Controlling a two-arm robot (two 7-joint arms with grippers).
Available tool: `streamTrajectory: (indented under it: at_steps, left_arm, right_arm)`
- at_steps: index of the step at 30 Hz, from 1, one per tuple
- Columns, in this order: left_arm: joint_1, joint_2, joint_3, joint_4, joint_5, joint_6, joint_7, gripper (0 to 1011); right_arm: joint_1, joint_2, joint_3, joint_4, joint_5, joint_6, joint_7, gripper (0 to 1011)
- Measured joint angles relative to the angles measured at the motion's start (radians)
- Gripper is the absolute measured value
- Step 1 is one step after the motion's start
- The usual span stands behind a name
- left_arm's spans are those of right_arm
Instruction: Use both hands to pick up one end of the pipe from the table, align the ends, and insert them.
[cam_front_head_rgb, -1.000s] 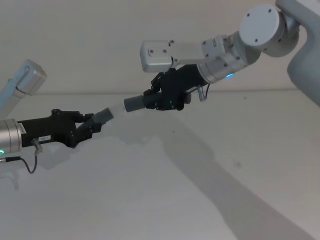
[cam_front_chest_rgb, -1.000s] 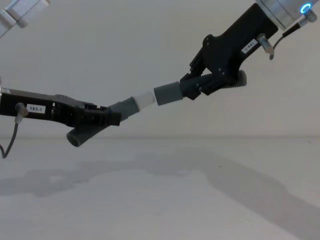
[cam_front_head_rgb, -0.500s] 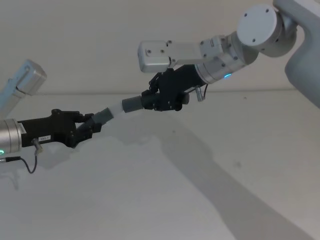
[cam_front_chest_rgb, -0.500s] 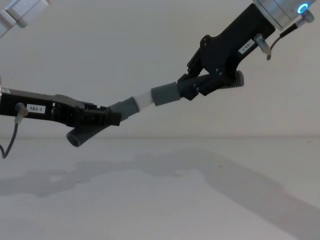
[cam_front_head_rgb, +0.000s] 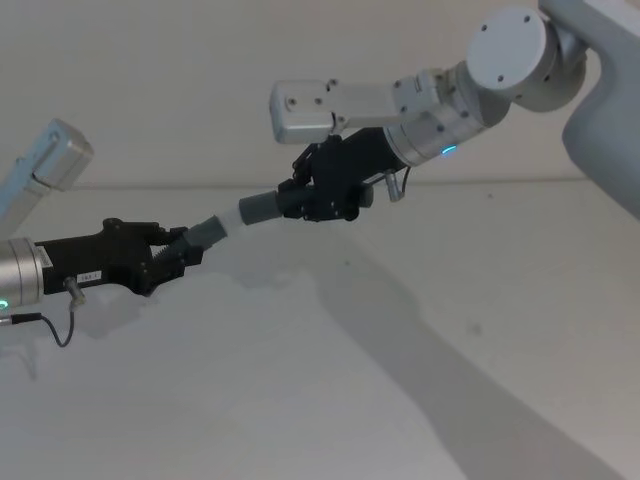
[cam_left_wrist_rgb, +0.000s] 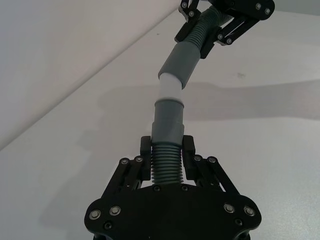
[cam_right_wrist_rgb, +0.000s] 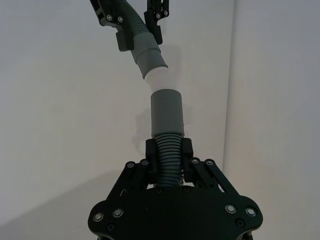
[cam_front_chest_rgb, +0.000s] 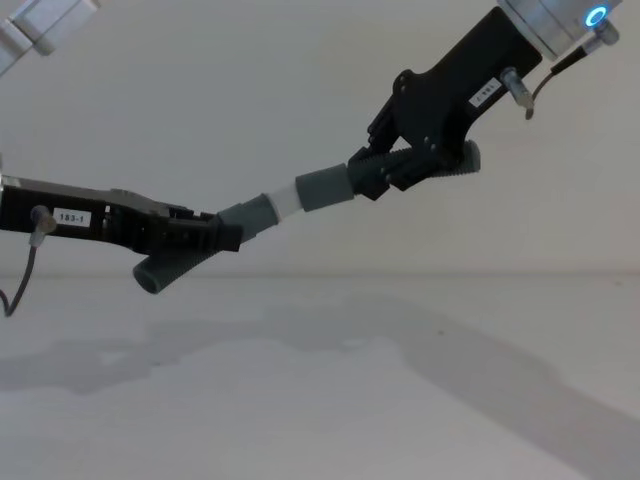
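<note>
Two pipe pieces meet tip to mouth, up in the air above the table (cam_front_head_rgb: 300, 400).

The left gripper (cam_front_chest_rgb: 215, 238) is closed tight on the piece with the white tip (cam_front_chest_rgb: 283, 202). The right gripper (cam_front_chest_rgb: 385, 172) is closed tight on the piece with the wide sleeve (cam_front_chest_rgb: 324, 189). The white tip sits just in the sleeve mouth, with some white showing between the two grey parts.

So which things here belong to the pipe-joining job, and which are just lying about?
In the job:
- left black plastic gripper, shut on the dark grey ribbed tube with a white tip
- right black plastic gripper, shut on the dark grey tube with a wide sleeve

Just about:
- white matte table
- thin black cable
</note>
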Motion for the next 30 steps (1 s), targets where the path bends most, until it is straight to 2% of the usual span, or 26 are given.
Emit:
streamTrajectory:
  at_steps: [30]
  left_arm:
    - [0.0, 0.0, 0.0, 0.0, 0.0, 0.0, 0.0, 331]
  right_arm:
    - [0.009, -0.018, -0.009, 0.024, 0.002, -0.008, 0.011, 255]
